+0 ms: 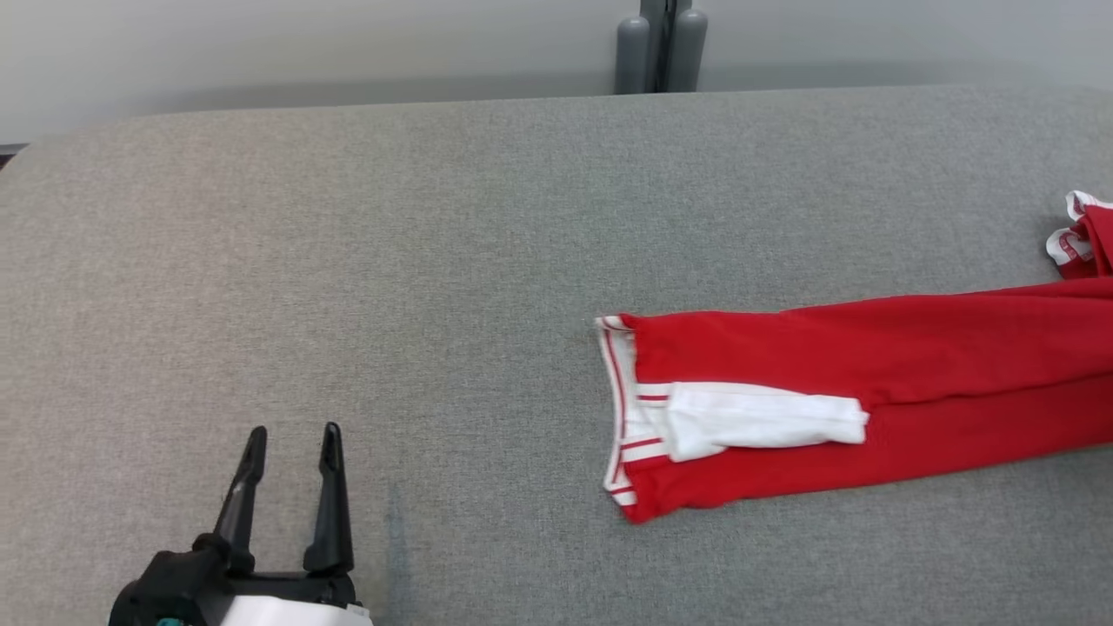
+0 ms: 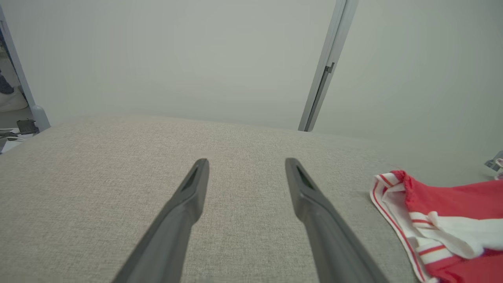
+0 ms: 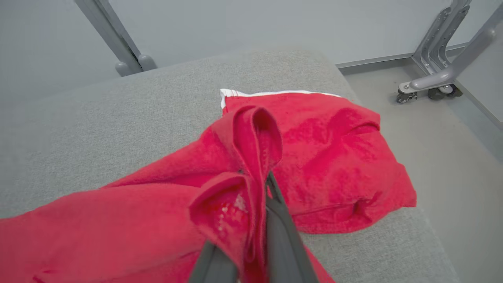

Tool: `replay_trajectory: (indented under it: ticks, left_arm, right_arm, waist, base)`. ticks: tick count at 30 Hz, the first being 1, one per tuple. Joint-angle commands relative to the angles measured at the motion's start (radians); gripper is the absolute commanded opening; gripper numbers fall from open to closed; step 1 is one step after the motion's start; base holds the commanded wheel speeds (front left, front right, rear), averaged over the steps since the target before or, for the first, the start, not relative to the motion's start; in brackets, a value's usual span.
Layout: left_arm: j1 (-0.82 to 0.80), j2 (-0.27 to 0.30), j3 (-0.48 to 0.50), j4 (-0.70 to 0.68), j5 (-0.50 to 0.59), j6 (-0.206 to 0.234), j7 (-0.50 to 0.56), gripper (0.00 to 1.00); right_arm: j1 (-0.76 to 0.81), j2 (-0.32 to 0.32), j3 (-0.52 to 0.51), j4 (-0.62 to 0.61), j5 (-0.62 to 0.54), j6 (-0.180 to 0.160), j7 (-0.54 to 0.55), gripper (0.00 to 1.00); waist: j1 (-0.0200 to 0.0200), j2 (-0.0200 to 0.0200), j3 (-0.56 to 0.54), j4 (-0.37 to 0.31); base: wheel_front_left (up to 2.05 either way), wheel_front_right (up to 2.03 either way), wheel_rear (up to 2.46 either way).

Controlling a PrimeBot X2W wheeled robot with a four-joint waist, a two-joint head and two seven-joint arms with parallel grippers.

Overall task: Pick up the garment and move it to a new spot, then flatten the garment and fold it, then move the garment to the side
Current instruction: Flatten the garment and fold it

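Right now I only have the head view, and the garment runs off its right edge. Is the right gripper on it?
Observer: Yes. In the right wrist view the right gripper is shut on a bunched fold of the garment.
Operator: Where is that end?
Observer: Held up off the table, with red cloth behind it reaching the table's edge.
Operator: Anything beyond that edge?
Observer: Bare floor, and a wheeled metal frame standing apart from the table.
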Motion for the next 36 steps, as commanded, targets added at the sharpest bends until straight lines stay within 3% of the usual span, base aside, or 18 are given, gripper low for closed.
replay_trajectory:
  ticks: [1,4,7,12,16,17,22,29,36]
  left_arm:
    - [0.004,0.002,-0.006,0.004,-0.007,0.003,-0.004,1.0]
    - [0.021,0.003,-0.014,0.009,-0.024,0.016,-0.005,1.0]
    - [0.028,0.002,-0.015,0.007,-0.042,0.033,-0.005,1.0]
    - [0.016,0.002,-0.032,0.001,-0.041,0.042,-0.005,1.0]
    - [-0.006,0.002,-0.05,0.005,-0.031,0.044,-0.005,1.0]
    - [-0.007,0.002,-0.057,0.01,-0.026,0.044,-0.005,1.0]
    - [-0.002,0.002,-0.069,0.022,-0.021,0.049,-0.005,1.0]
    - [0.001,0.002,-0.079,0.038,-0.029,0.055,-0.005,1.0]
    - [-0.02,0.002,-0.085,0.042,-0.038,0.06,-0.005,1.0]
  right_arm:
    - [-0.006,-0.002,-0.012,-0.008,0.01,0.0,0.005,0.0]
    - [0.015,0.015,-0.037,-0.093,0.059,0.0,0.042,0.0]
    - [0.046,0.063,-0.026,-0.261,0.094,0.0,0.083,0.0]
    - [0.095,0.214,0.029,-0.484,0.054,0.0,0.128,0.0]
    - [0.123,0.394,0.053,-0.501,-0.031,0.0,0.118,0.0]
    - [0.126,0.478,0.055,-0.48,-0.087,0.0,0.106,0.0]
    - [0.119,0.642,0.047,-0.433,-0.193,0.0,0.1,0.0]
    - [0.105,0.712,0.042,-0.413,-0.266,0.0,0.107,0.0]
    - [0.1,0.728,0.014,-0.369,-0.351,0.0,0.089,0.0]
  waist:
    - [0.0001,-0.0001,-0.009,0.012]
    - [0.0001,-0.0001,-0.015,0.018]
    - [0.0001,-0.0001,-0.01,0.012]
    - [0.0001,-0.0001,0.016,0.007]
    - [0.0001,-0.0001,0.032,0.013]
    - [0.0001,-0.0001,0.035,0.015]
    - [0.0001,-0.0001,0.042,0.017]
    - [0.0001,-0.0001,0.046,0.012]
    - [0.0001,-0.0001,0.053,0.012]
  base:
    - [0.0,0.0,0.0]
    - [0.0,0.0,0.0]
    - [0.0,0.0,0.0]
    - [0.0,0.0,0.0]
    - [0.0,0.0,0.0]
    - [0.0,0.0,0.0]
    - [0.0,0.0,0.0]
    - [0.0,0.0,0.0]
    - [0.0,0.0,0.0]
